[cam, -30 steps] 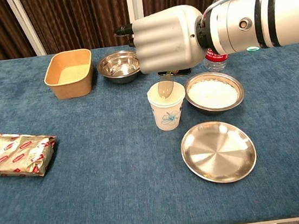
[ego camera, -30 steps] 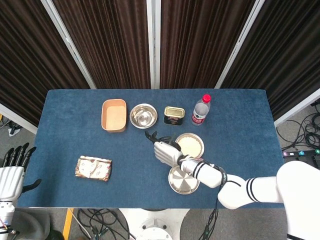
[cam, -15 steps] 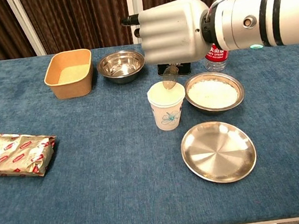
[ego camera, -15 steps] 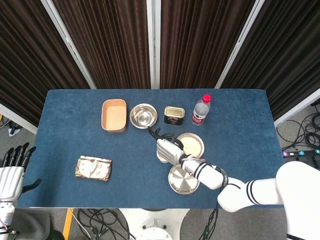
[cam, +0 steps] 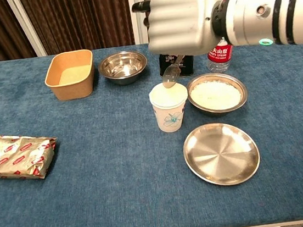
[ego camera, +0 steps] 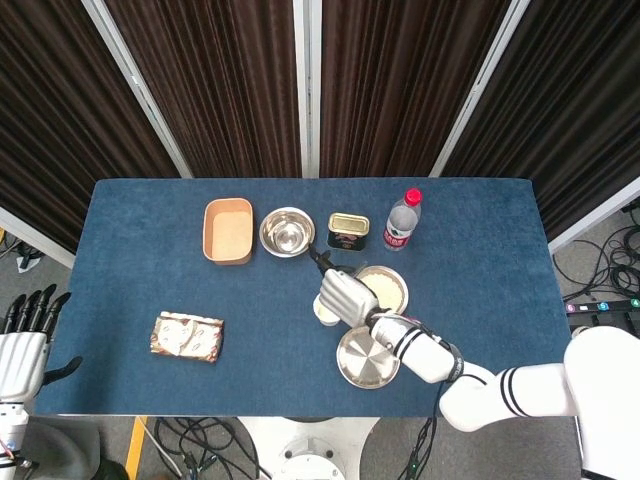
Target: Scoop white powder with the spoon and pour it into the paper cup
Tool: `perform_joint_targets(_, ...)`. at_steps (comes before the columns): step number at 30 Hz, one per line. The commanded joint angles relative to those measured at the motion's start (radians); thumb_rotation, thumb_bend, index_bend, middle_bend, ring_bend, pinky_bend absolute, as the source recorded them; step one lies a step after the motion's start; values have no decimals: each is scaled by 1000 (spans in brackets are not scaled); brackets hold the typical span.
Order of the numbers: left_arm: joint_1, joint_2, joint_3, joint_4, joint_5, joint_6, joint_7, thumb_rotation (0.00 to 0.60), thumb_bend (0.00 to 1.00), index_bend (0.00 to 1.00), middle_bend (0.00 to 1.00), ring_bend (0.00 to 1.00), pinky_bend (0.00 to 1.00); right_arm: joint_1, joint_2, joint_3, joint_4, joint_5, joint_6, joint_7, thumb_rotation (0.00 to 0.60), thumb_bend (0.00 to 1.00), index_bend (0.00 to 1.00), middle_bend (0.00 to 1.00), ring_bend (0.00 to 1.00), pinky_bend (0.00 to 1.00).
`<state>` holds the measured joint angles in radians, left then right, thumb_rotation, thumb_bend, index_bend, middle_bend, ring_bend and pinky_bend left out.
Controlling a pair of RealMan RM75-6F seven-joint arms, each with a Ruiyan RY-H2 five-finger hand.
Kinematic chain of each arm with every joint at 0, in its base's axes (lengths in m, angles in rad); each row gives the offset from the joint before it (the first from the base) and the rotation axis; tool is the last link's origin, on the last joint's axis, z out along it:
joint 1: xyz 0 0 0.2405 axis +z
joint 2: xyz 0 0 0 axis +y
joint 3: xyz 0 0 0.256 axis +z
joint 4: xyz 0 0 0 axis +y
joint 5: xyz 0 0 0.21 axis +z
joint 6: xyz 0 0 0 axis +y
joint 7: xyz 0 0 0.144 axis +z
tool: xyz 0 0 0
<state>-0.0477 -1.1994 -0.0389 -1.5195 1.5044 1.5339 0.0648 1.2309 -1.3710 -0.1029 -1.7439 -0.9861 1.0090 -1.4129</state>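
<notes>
My right hand [cam: 184, 21] [ego camera: 345, 295] grips a spoon [cam: 171, 76], whose bowl hangs tilted just above the rim of the white paper cup [cam: 169, 107] with a blue flower print. The cup [ego camera: 326, 312] is mostly hidden under the hand in the head view. Right of the cup stands a steel bowl of white powder [cam: 217, 92] [ego camera: 386, 287]. My left hand [ego camera: 22, 340] hangs off the table's left front corner, fingers apart and holding nothing.
An empty steel plate [cam: 221, 153] lies in front of the powder bowl. At the back stand a brown paper box [cam: 70, 73], an empty steel bowl [cam: 123, 66], a dark can [ego camera: 348, 231] and a water bottle [ego camera: 402, 220]. A foil snack packet [cam: 16, 155] lies at the left.
My right hand has risen and shifted right, lifting the spoon's bowl out of the cup's mouth to just above its rim.
</notes>
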Motion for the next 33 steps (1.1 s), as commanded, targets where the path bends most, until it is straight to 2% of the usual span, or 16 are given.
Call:
perform_joint_targets(1, -4, 2, -2, -1, 3, -2, 1, 600, 30, 166, 130, 64, 43, -101, 59, 17, -39, -72, 56, 240, 600, 334, 662, 587, 241, 18)
perform_joint_targets(5, -8, 0, -1, -3, 10, -1, 6, 600, 30, 166, 130, 64, 43, -203, 96, 8, -55, -186, 94, 529, 600, 328, 660, 586, 241, 18)
perform_joint_targets(9, -13, 0, -1, -7, 12, -9, 13, 600, 30, 166, 130, 64, 43, -301, 84, -24, -22, -316, 108, 832, 600, 327, 657, 586, 241, 18)
perform_joint_targets(12, -12, 0, -1, -9, 15, -3, 16, 600, 30, 166, 130, 64, 43, -358, 39, -56, 41, -407, 131, 947, 600, 327, 656, 586, 241, 15)
perform_joint_targets(19, -9, 0, 3, -9, 17, 0, 13, 600, 30, 166, 129, 64, 43, -470, -107, -106, 224, -522, 155, 1114, 600, 327, 650, 584, 218, 0)
perform_joint_targets(24, -9, -3, 4, -4, 17, 1, 8, 600, 31, 166, 129, 64, 43, -527, -195, -108, 346, -565, 169, 1160, 600, 324, 647, 580, 217, 0)
perform_joint_targets(28, -6, -5, 6, 0, 18, 3, 1, 600, 30, 166, 129, 64, 43, -560, -245, -103, 419, -586, 173, 1180, 600, 279, 631, 566, 198, 0)
perform_joint_targets(33, -4, -7, 5, 7, 18, 8, -7, 600, 30, 166, 129, 64, 43, -589, -271, -94, 465, -615, 185, 1186, 600, 176, 560, 508, 146, 0)
